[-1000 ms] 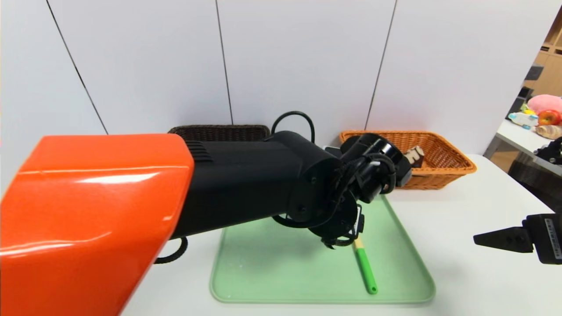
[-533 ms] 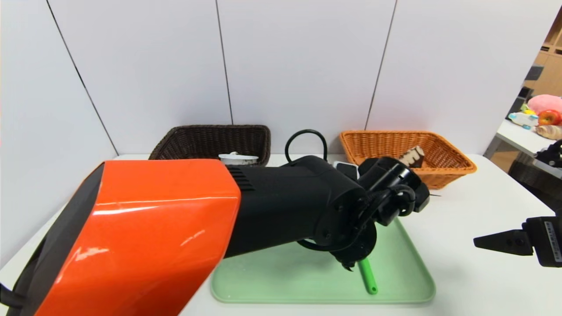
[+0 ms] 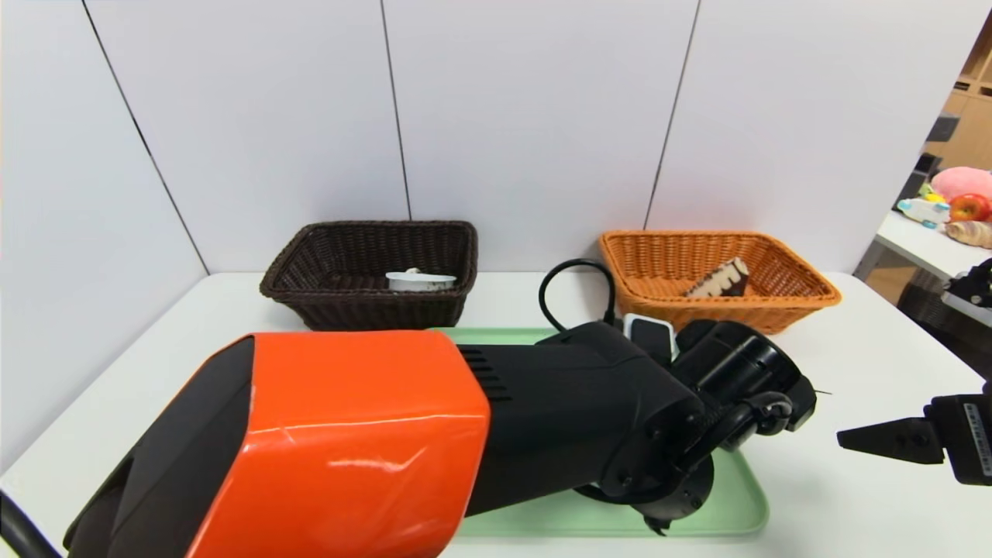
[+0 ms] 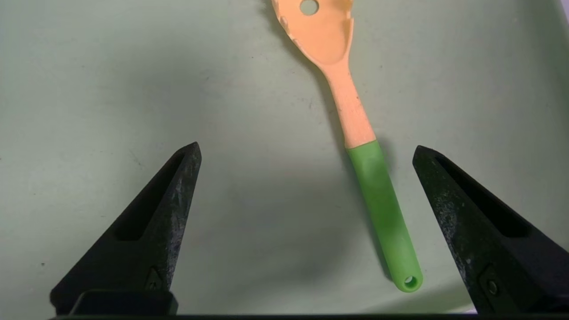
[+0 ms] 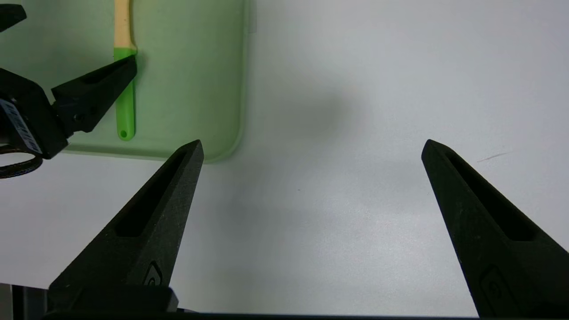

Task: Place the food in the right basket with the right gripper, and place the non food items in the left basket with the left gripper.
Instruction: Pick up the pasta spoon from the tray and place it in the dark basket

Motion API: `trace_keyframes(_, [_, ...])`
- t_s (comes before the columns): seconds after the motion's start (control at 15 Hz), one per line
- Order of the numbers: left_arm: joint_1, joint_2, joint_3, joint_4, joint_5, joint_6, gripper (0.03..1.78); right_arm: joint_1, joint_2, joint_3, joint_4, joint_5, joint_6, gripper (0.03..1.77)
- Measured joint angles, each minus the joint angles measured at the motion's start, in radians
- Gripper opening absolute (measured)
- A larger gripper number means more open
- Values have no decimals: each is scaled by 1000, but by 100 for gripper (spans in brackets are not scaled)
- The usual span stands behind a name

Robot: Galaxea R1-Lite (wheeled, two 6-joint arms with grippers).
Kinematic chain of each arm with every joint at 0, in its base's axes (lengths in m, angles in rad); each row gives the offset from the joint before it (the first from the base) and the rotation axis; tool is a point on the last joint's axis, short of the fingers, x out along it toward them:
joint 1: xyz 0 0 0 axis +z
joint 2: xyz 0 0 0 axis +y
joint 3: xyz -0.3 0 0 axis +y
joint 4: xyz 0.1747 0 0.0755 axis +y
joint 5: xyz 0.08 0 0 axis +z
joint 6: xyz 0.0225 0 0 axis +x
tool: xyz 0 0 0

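Spread wide, the two fingers of the left gripper (image 4: 306, 144) hang over the green tray (image 4: 266, 249) with nothing pinched between them; in the left wrist view the green handle of the slotted spoon (image 4: 384, 209) shows in the gap, apart from the finger at the right of that picture. That spoon lies flat on the tray, its pale orange head at the top centre of the same view and its handle's end towards the lower right. From the head view the left arm (image 3: 372, 434) reaches from the lower left across the middle of the frame, hiding its own fingertips and the spoon. Over at the right edge of that view, the right gripper (image 5: 313, 142) is parked above the white table (image 3: 852, 511), beside the tray, its fingers likewise far apart and holding nothing. At the upper left sits the dark brown basket (image 3: 372, 308) with a white item (image 3: 421, 281) inside; at the upper right, the orange basket (image 3: 713, 314) holds a brown-and-cream piece (image 3: 721, 280).
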Motion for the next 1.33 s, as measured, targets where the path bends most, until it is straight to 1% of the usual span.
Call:
trace_keyframes(0.4, [-2,21,0,-36,2,3,169,5,-5,5,0,0,-1,169])
trace_keyframes(1.27, [10,51,-1,-41,1,-1,169,7,-9,9,-1,1,-2,169])
trace_keyframes(1.33, [10,51,0,-41,1,-1,156,7,-9,8,-2,2,-2,169])
